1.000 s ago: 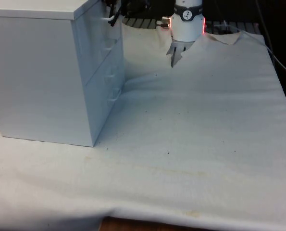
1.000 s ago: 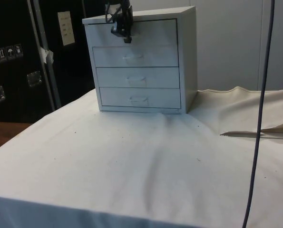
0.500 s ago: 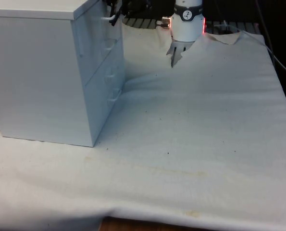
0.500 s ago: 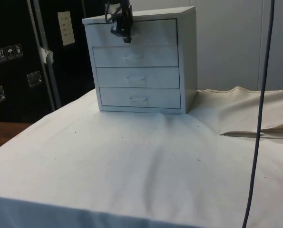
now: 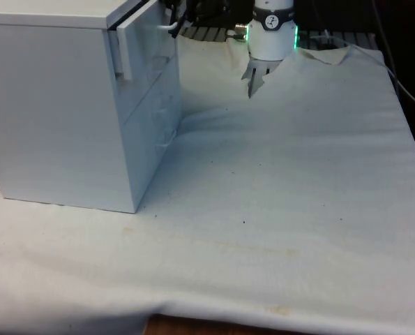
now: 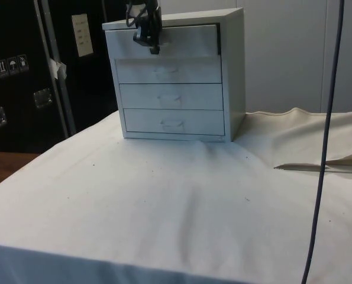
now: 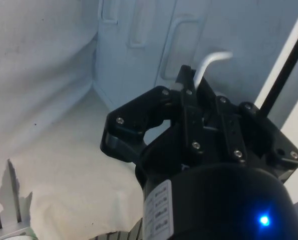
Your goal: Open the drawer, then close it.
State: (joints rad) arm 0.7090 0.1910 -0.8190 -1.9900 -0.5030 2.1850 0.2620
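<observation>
The end effector (image 6: 147, 36) is clamped on the handle (image 7: 209, 62) of the top drawer (image 6: 181, 40), which juts slightly from the chest (image 5: 54, 105) at the tabletop's (image 5: 277, 209) ten o'clock.

Arm base (image 5: 272, 31) is a chunky white cylinder with a green glow ring; gripper (image 7: 191, 87) is matte black, angular, dotted with silver screws (quite a few).
</observation>
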